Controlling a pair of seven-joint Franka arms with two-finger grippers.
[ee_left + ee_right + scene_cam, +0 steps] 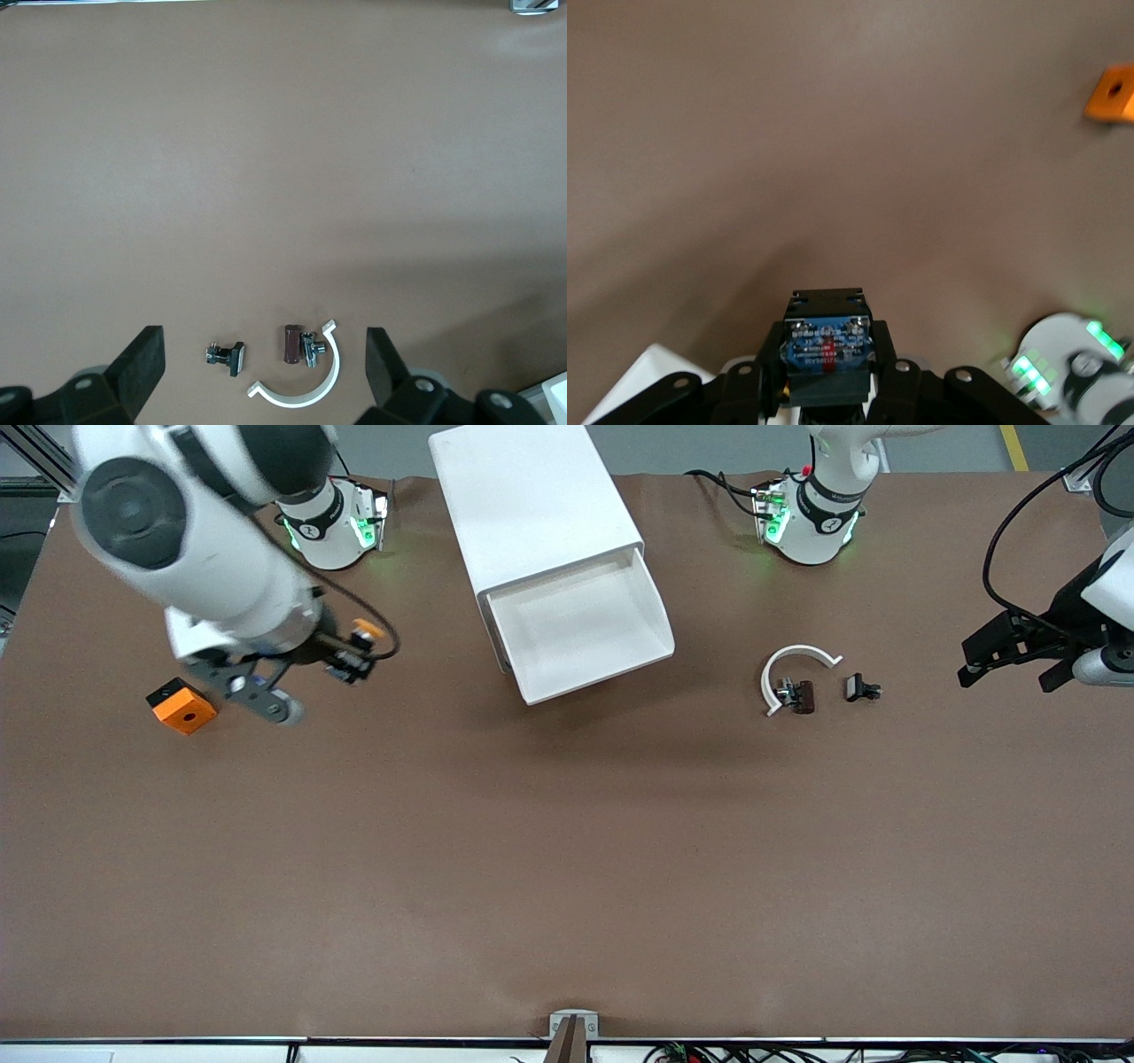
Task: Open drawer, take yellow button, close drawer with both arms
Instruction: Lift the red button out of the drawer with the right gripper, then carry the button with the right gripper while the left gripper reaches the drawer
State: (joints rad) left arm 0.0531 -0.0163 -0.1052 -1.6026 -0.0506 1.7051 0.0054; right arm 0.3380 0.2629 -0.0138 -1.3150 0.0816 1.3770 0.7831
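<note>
Orange cube (182,706) lies beside right end effector (350,657), clamped on the button (361,636).

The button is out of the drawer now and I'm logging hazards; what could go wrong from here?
The right pincer grips the button by its body over bare table; a slip would probably drop it near the orange cube. The drawer stands open, and the left pincer, open, waits at the table's end, so closing needs a long reach.

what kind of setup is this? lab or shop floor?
Likely a robotics lab bench: two white arms bolted to a brown-covered table, a white drawer cabinet with its top drawer open, small parts laid out, cables along the edge.
</note>
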